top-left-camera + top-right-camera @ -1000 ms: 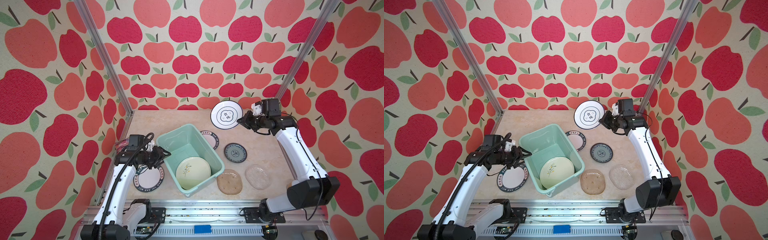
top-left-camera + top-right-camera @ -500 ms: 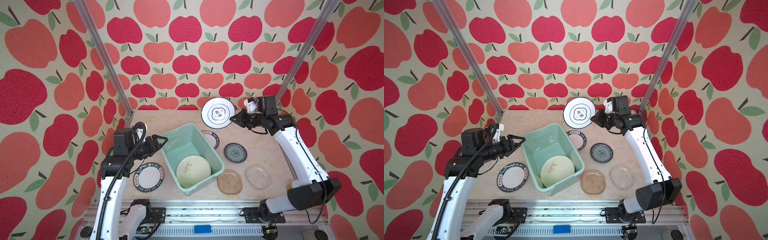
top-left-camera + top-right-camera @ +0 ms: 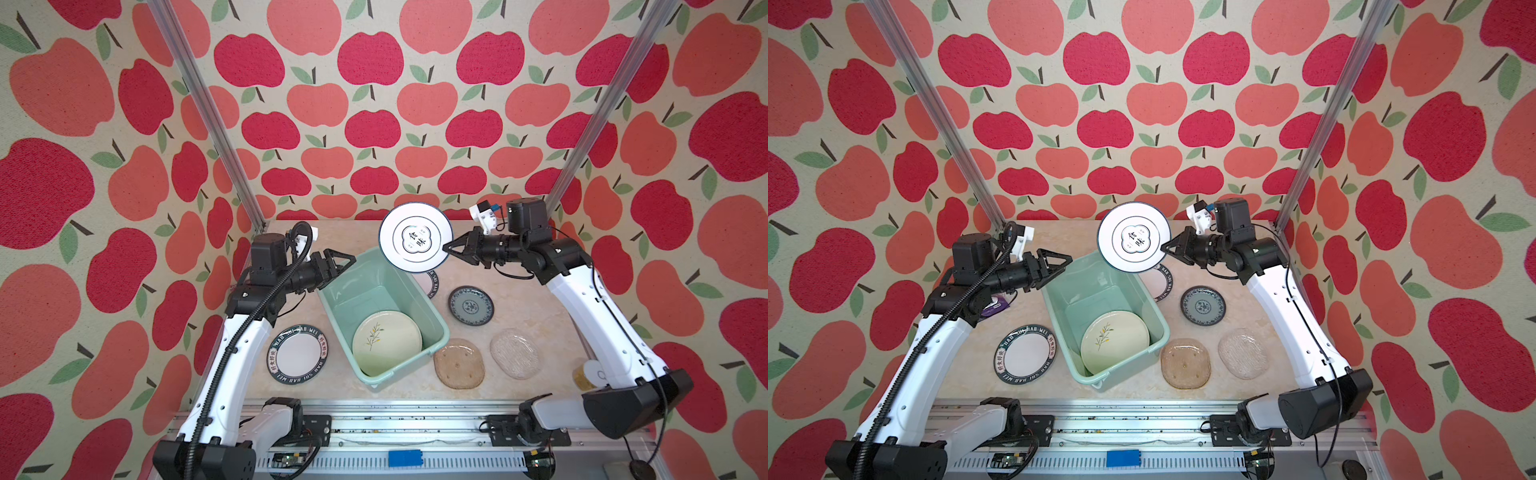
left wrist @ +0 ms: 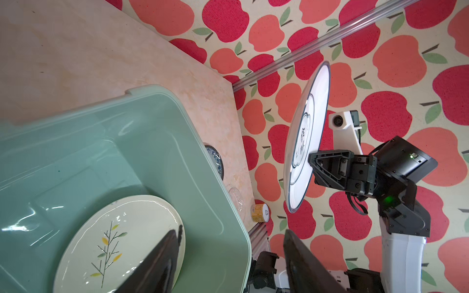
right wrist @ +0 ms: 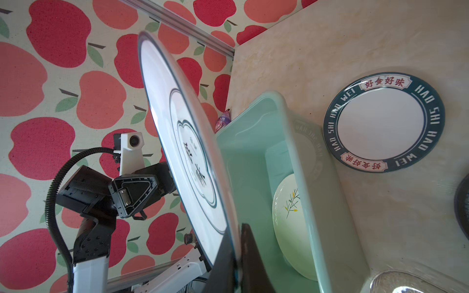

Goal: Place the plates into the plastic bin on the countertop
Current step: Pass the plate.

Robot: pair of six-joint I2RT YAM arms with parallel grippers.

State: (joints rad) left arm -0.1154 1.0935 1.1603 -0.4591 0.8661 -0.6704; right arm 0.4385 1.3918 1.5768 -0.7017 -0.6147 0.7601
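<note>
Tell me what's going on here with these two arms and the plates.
The right gripper holds the emblem plate by its rim, tilted in the air near the far end of the bin. The left gripper is open and empty beside the bin's rim. The leaf plate already lies in the bin; five more plates lie on the countertop.

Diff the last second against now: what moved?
Right claw, shut on the emblem plate, carried it toward the robot's left, up to the far end of the bin. Left claw rose from over the lettered plate and opened wider, empty. Unchanged: the leaf-sprig plate in the bin, everything lying on the counter.
</note>
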